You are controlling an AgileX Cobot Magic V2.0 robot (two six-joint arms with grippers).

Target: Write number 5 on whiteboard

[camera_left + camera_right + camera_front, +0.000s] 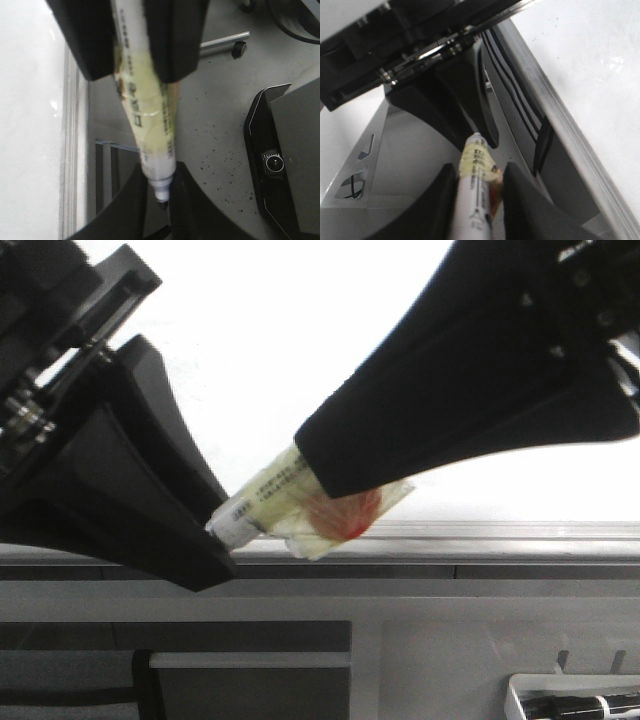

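The white marker pen (275,502), wrapped in yellowish tape with a red patch, hangs in front of the whiteboard's grey rail (470,533). My right gripper (330,475) reaches in from the upper right and is closing on the pen's taped middle (477,172). My left gripper (222,532) comes from the left, and its fingers press both sides of the pen's narrow tip end (161,186). The whiteboard (300,330) is glossy white behind both arms; it also shows in the left wrist view (30,125) and the right wrist view (590,60). No number 5 strokes are in view.
A white tray (520,692) holding a black marker (590,705) sits at the bottom right. Grey frame panels (250,640) run below the rail. A black base (285,165) and a metal rod with a castor (225,42) stand on the speckled floor.
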